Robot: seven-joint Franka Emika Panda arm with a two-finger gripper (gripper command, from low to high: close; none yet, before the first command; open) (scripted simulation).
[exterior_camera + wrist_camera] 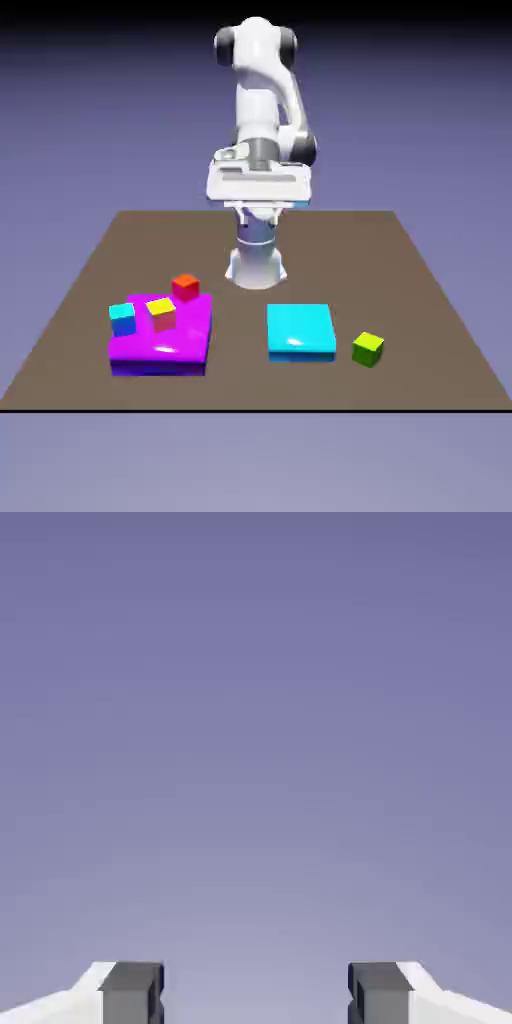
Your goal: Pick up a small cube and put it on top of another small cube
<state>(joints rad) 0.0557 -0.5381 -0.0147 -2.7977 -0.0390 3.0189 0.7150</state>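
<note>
In the hand view the two grey fingertips [131,990] are seen at the bottom edge, well apart, with nothing between them: the jaws are open wide and hold nothing. Behind them only the plain blue-violet backdrop [256,712] is shown; no tabletop and no cube is caught by that camera.

The exterior view gives what the hand view lacks. The hand [258,183] is held high on the white arm [262,95], well above the brown tabletop [420,300], though the fingertips themselves cannot be made out there.

The small lime-green cube [368,348] is seen resting on the tabletop near the front, just beside the flat cyan slab [300,331], on the exterior view's right of it. Toward the exterior view's left a magenta block [160,342] is found, with a small red cube [185,287], a yellow-topped cube [161,313] and a small cyan-blue cube [122,318] on or against it.
</note>
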